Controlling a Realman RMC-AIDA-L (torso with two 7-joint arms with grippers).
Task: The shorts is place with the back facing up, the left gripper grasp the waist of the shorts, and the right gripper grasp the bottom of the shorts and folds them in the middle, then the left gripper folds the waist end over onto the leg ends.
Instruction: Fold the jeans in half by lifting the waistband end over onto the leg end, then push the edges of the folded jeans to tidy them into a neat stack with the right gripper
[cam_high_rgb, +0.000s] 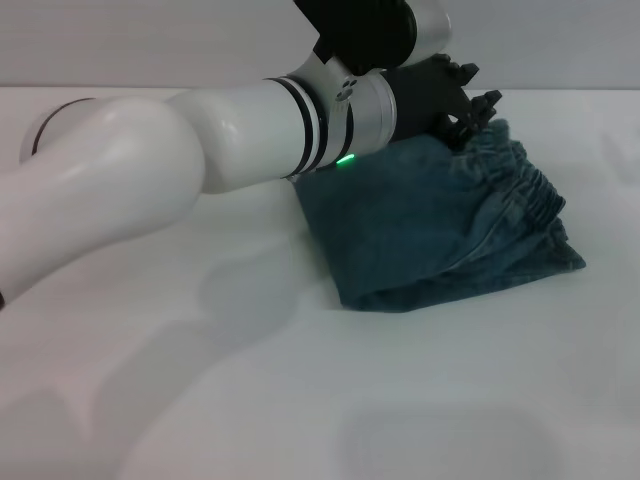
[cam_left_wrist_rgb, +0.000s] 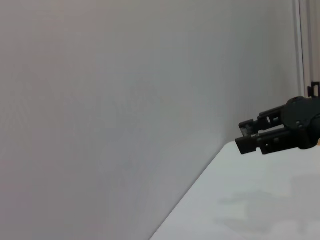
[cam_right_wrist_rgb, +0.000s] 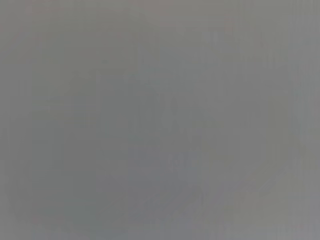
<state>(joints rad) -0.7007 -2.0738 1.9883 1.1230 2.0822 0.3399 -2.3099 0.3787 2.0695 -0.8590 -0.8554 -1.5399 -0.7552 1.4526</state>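
Note:
The shorts (cam_high_rgb: 430, 230) lie folded into a compact blue-green denim bundle right of the table's middle. Their ruffled elastic waist end (cam_high_rgb: 525, 190) sits on top along the right side, over the layers beneath. The leg ends and the bottom of the shorts are hidden under the fold. My left gripper (cam_high_rgb: 475, 92) hovers at the far end of the waistband, its fingers (cam_high_rgb: 490, 100) nearly closed with no cloth between them. The left arm (cam_high_rgb: 250, 135) reaches across from the left. In the left wrist view the right gripper (cam_left_wrist_rgb: 250, 135) shows farther off, above the table's edge.
The white table (cam_high_rgb: 300, 400) spreads out around the shorts, with a pale wall (cam_left_wrist_rgb: 125, 100) behind it. The left arm's thick white body crosses the left half of the head view. The right wrist view shows only flat grey.

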